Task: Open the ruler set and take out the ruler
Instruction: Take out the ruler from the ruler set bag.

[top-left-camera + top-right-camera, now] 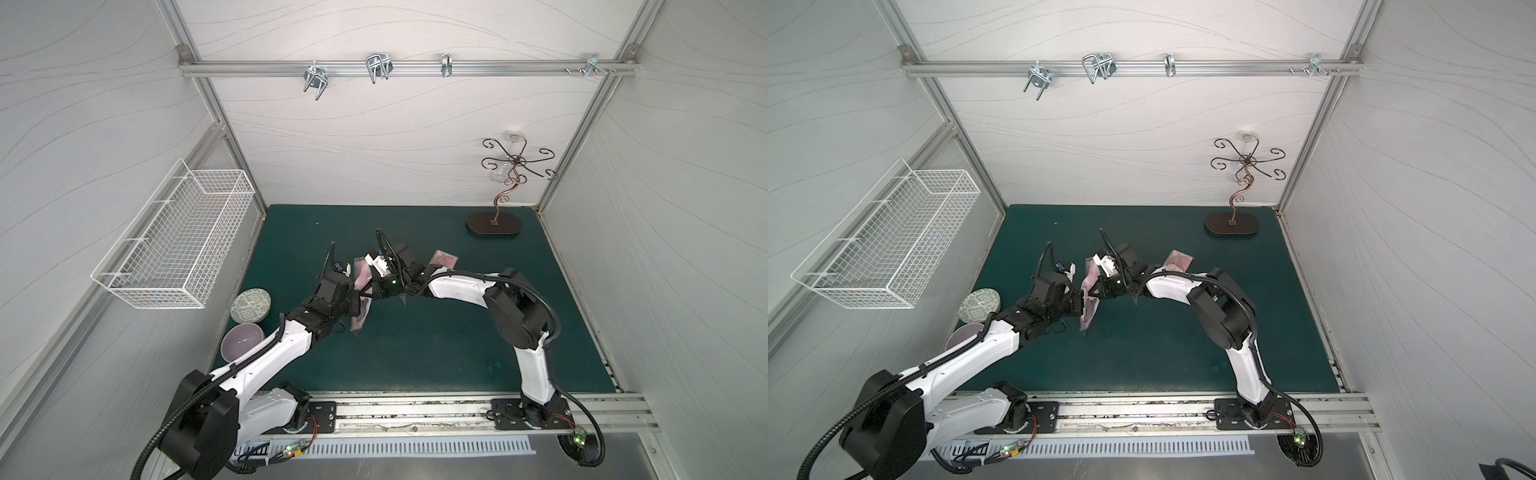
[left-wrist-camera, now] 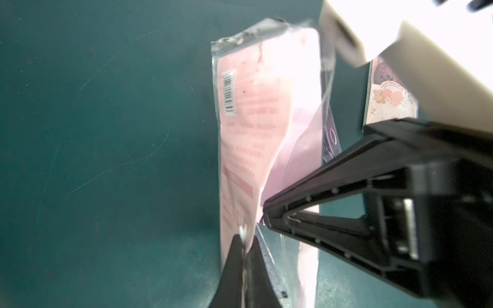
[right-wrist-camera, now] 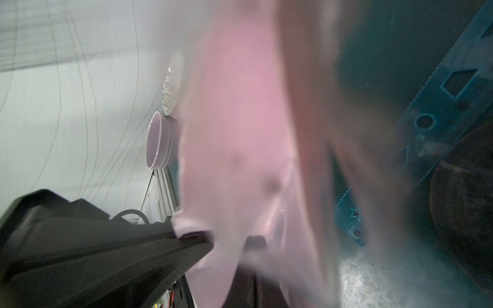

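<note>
Green table (image 1: 415,357) with both arms reaching to the middle and meeting there. On the left wall is a wire basket (image 1: 174,237), at the far right a curly metal stand (image 1: 494,224), and at the near left edge a patterned plate (image 1: 251,305) with a purple bowl (image 1: 242,342) just nearer; none of these are in play. The ruler set (image 2: 245,133), a pink printed card in a clear plastic sleeve, is lifted off the table between the two claws, roughly upright and a bit crumpled. It shows in both top views at the middle of the table (image 1: 1090,307). A separate pink picture card (image 1: 445,261) lies flat on the table just far-right of the right wrist, apart from the sleeve. The left claw (image 2: 244,241) is pinched together on one edge of the ruler set. The right claw (image 2: 266,213) is also closed, its tip clamped on a layer of the same sleeve just beside the left one. A clear ruler (image 2: 270,264) with tick marks shows beside the left fingertips, seemingly inside the sleeve. Progress looks like mid-opening: the set is picked up and gripped from both sides, the layers look partly spread, and the ruler is not out yet. Left to do: finish pulling the sleeve open, re-grip the ruler, draw it out. The right wrist view is too blurred to confirm more.
</note>
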### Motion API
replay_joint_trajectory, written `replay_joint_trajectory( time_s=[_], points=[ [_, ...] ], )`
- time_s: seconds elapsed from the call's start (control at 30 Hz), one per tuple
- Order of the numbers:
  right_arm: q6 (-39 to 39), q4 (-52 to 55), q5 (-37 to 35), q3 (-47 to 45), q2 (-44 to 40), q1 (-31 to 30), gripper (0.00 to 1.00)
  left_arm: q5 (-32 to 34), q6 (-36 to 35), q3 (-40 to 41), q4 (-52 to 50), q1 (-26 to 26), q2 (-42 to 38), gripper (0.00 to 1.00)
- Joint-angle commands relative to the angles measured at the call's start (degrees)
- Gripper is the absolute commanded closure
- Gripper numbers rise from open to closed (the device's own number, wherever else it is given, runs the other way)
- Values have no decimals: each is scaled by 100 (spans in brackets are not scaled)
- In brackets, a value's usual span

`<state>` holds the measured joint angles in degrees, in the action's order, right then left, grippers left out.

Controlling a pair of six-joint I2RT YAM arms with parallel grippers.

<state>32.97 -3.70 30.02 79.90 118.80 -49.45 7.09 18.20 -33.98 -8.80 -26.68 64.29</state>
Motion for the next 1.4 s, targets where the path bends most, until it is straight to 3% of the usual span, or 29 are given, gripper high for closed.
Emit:
replay_joint_trajectory(
  time_s=[0.0, 0.07, 0.33, 0.87, 1.23, 1.37],
  points=[
    [-25, 81, 42, -8, 134, 49, 100, 103, -53, -304, 123, -29, 20, 100],
    [-41, 186, 22, 64, 169, 49, 99, 92, -44, -286, 145, -39, 18, 100],
    [64, 215, 225, 251, 399, 52, 78, 56, -43, -333, 197, -92, 142, 100],
    [567, -420, 1027, 470, 976, -29, 72, 38, -13, -176, 470, -118, 69, 100],
    [412, -506, 1443, 460, 1182, -74, 64, 111, -62, -136, 537, -114, 31, 100],
    [419, -442, 1721, 696, 1369, -117, 68, 137, -53, -129, 545, -116, 7, 100]
  ],
)
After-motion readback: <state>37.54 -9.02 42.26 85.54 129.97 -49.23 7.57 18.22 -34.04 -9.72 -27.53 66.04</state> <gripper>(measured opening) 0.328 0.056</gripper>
